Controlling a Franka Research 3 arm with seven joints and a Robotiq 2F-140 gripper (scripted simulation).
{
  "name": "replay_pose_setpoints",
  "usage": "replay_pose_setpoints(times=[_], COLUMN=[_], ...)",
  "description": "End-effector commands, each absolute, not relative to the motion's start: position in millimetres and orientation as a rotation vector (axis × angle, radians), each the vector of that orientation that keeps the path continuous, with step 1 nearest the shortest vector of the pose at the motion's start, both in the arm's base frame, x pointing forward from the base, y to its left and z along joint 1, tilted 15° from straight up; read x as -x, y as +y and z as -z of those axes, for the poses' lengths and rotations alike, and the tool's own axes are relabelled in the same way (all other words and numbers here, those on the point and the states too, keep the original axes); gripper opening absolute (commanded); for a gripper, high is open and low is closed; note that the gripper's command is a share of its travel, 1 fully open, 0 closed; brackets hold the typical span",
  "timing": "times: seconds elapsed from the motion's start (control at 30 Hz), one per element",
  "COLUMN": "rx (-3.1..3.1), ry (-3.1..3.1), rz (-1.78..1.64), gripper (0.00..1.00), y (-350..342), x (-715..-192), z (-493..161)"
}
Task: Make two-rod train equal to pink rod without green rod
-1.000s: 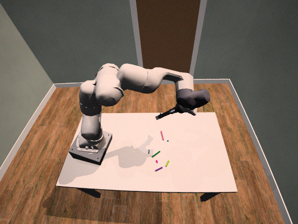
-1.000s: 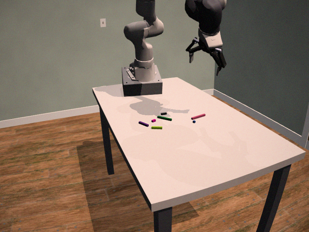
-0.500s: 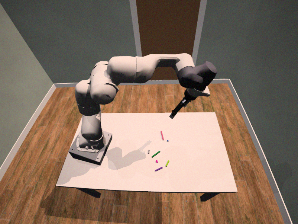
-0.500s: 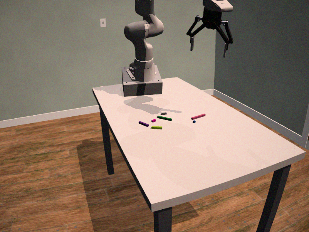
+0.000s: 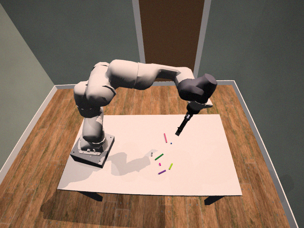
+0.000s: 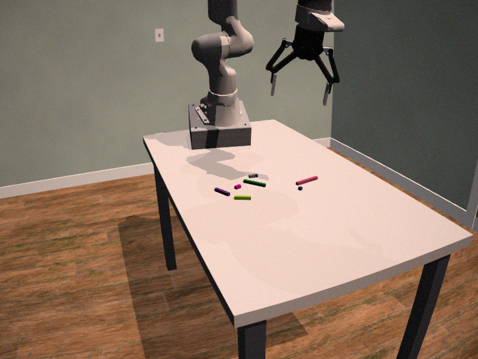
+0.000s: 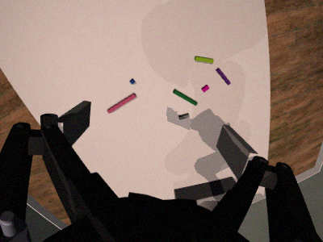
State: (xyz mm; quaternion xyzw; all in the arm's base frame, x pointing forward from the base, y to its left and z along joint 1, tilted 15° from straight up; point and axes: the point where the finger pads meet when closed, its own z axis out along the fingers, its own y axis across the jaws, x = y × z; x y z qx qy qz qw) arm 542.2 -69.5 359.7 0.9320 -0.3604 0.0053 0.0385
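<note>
While the broad, pale rectangular table (image 5: 203,171) (image 6: 328,239) (image 7: 101,40) bears everything loose, the white-and-grey jointed robot arm (image 5: 125,73) (image 6: 222,77) rises from a grey box-shaped base (image 5: 88,160) (image 6: 239,137) at one end of it. The arm reaches out above the tabletop, and its black two-fingered gripper (image 5: 177,133) (image 6: 299,99) (image 7: 156,125) hangs in the air, spread wide and grasping nothing, apart from all the rods.

Longest of these is the straight pink rod (image 5: 165,138) (image 6: 307,180) (image 7: 122,103), lying flat. Next comes the dark green rod (image 5: 159,156) (image 6: 254,183) (image 7: 185,97), flat between the pink rod and the group of purple, lime and magenta pieces. The slim purple rod (image 5: 162,172) (image 6: 222,191) (image 7: 223,76) lies near the slightly shorter lime-green rod (image 5: 170,166) (image 6: 242,197) (image 7: 203,60), the two set at an angle to each other with a gap between. The short grey rod (image 5: 151,154) (image 6: 253,175) (image 7: 183,116) rests near the green one, in the arm's shadow. Stubby and bright, the magenta block-like rod (image 5: 159,164) (image 6: 238,186) (image 7: 205,88) sits between the green and purple rods. Smallest, the blue cube-like rod (image 5: 171,143) (image 6: 300,188) (image 7: 132,81) lies near the pink rod, not touching it. No two rods form a train.

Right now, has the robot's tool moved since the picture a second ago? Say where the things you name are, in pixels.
Yes. In the top view, the tool (image 5: 177,133) (image 6: 299,99) (image 7: 156,125) moved away from the table's (image 5: 137,127) (image 6: 328,239) (image 7: 101,40) door-side edge.
</note>
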Motion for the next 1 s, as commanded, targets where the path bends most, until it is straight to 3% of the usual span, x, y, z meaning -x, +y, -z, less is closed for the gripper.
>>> replay_pose_setpoints(times=[0.0, 0.97], rx=[-2.934, -2.945], ry=[-0.877, -0.328], rz=[-0.107, -0.168], gripper=[1.00, 1.00], y=[-89.9, -181.8], x=[-551.5, -502.5], z=[-350.0, -246.0])
